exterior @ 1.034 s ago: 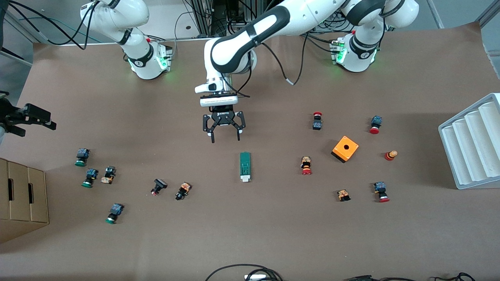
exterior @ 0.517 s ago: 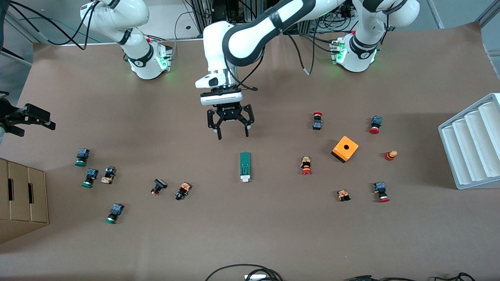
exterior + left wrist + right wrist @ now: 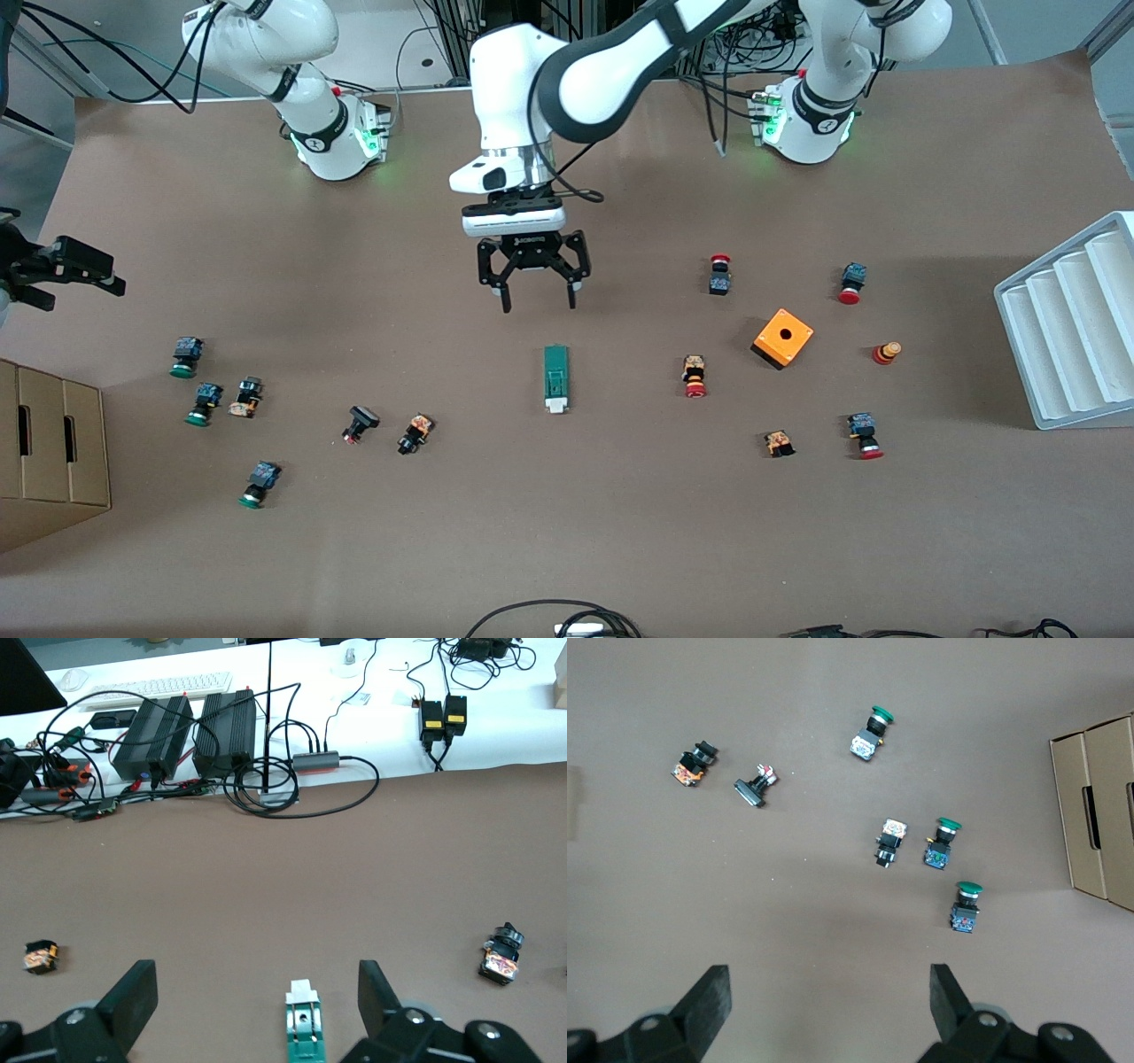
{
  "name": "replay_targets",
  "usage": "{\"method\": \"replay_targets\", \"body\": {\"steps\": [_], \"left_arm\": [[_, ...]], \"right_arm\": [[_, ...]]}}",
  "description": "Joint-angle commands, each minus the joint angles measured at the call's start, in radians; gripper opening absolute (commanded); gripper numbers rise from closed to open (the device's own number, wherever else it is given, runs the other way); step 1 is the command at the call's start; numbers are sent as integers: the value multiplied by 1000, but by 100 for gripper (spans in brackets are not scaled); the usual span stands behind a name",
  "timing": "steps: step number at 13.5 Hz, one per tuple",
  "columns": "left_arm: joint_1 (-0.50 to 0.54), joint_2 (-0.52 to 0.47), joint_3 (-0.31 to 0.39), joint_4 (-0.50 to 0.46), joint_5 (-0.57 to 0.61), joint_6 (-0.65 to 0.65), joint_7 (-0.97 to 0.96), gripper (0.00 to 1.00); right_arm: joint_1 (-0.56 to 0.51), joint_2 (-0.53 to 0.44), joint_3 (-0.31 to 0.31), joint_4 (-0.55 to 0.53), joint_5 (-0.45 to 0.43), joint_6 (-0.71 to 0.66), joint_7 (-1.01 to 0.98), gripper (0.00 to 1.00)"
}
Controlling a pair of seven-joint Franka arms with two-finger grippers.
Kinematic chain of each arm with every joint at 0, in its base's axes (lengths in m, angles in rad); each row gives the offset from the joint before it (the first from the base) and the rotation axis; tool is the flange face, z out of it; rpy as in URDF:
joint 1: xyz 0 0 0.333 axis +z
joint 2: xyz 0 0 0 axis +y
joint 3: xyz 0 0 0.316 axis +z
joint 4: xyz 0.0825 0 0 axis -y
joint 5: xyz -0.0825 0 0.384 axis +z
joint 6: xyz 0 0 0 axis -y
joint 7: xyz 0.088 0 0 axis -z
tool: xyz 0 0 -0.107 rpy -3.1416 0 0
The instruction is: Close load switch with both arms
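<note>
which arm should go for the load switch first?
Left. Its open left gripper hangs just short of the load switch; the right gripper waits at the table's edge, at the right arm's end.

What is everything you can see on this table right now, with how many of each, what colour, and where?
load switch: one, green with a white end, mid-table, white end nearer the front camera
orange box: one, orange with a round hole, toward the left arm's end
red-capped push buttons: four, red and black, around the orange box
small red and yellow part: one, beside the orange box
green-capped push buttons: three, green and black, toward the right arm's end
capless button parts: four, black and orange, three toward the right arm's end
ribbed tray: one, white, left arm's end
cardboard box: one, brown, right arm's end
left gripper: open, over the table near the load switch
right gripper: open, above the green-capped push buttons
</note>
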Motion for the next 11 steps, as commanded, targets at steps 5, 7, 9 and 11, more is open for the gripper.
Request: {"method": "replay_targets", "body": {"steps": [5,7,9,11], "left_arm": [[155,-195,4,-33,-281,27,373,100],[202,-213,4,-26,-333,27,451,100],[231,-218,4,-6,-394,25,541,100],[288,-236,4,4,-469,23,649,100]], "right_arm": [[2,10,-2,36,-23,8,-2,100],[6,10,0,50,-23,8,-2,100],[6,10,1,50,-21,11,-4,100],[6,10,1,50,-21,14,-4,100]]}}
